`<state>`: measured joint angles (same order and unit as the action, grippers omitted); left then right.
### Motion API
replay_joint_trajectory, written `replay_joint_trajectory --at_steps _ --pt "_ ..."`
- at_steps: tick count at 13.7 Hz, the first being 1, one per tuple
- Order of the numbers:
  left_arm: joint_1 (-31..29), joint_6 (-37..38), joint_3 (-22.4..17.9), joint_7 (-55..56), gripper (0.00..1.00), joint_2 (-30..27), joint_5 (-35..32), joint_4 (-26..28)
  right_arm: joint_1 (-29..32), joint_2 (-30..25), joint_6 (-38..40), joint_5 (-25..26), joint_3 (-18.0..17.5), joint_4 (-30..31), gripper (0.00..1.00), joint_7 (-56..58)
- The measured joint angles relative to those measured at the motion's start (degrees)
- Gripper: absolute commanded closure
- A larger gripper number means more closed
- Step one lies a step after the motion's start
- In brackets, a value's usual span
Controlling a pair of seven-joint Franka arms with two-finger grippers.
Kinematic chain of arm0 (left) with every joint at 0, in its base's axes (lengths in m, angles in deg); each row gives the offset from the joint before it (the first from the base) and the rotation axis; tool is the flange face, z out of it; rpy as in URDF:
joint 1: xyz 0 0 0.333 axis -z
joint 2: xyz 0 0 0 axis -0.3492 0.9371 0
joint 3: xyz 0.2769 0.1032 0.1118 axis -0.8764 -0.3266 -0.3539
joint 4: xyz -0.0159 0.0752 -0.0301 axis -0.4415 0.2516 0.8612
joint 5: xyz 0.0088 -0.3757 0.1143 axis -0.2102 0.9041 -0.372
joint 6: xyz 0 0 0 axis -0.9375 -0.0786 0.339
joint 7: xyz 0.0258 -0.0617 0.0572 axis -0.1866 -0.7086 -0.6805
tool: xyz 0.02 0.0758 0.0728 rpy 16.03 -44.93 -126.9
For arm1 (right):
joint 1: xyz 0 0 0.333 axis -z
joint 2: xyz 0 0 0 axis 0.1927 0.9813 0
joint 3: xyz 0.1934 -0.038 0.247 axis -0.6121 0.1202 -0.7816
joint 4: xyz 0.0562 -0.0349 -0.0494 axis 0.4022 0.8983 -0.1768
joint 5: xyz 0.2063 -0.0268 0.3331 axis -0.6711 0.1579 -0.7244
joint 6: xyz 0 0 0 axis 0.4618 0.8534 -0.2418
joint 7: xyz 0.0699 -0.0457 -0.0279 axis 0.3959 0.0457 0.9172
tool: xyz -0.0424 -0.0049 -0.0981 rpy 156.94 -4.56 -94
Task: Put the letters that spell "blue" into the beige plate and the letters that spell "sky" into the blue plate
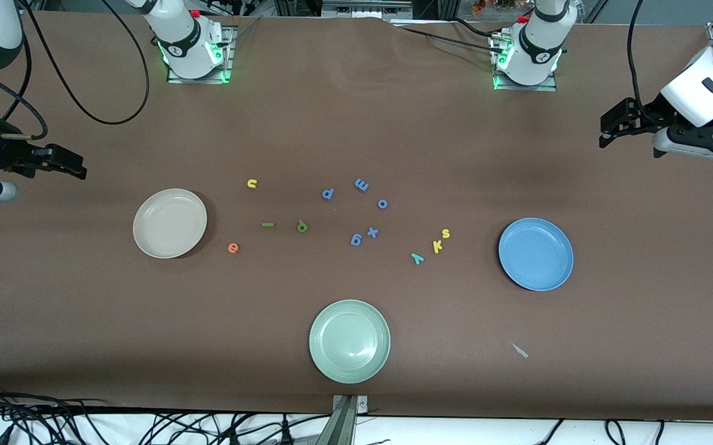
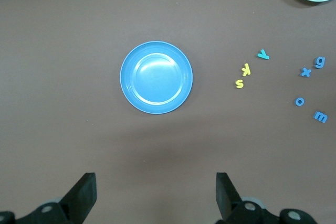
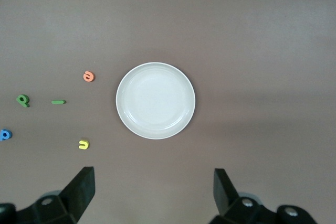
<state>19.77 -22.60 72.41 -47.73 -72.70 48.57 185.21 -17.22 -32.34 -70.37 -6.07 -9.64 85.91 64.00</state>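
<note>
Right now you have the round cream-beige plate (image 1: pixel 170 223) lying bare toward the right arm's end of the table, and the round medium-blue plate (image 1: pixel 535 254) lying bare toward the left arm's end. Near the beige plate you see four tiny foam letters on the brown tabletop (image 1: pixel 356 123): the yellow "u" (image 1: pixel 252 183) farthest from the front camera, the thin green bar "l" (image 1: pixel 267 225) and olive-green "b" (image 1: pixel 302 227) side by side, and the orange "e" (image 1: pixel 233 248) nearest the camera. Near the blue plate sit the yellow "s" (image 1: pixel 446 233), the yellow "k" (image 1: pixel 437 246) just beside it, and the teal "y" (image 1: pixel 417 259).

Both arms wait. Your left gripper (image 1: pixel 607 131) hangs in the air at the left arm's end of the table with its jaws spread wide and nothing between them; your right gripper (image 1: pixel 75 168) does the same at the right arm's end.

Only the front view gives you the whole pale green plate (image 1: pixel 350 341) and all five blue-purple letters (image 1: pixel 362 210) between the two groups. Your left wrist view shows just that plate's edge and four of the blue-purple letters, while your right wrist view shows one.
</note>
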Motion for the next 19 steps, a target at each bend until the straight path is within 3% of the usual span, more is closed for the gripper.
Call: replay_joint_trajectory --at_steps 19 --pt "0.0 0.09 0.03 0.0 0.0 0.0 0.0 -0.12 0.0 0.0 0.0 0.01 0.02 0.01 0.0 -1.57"
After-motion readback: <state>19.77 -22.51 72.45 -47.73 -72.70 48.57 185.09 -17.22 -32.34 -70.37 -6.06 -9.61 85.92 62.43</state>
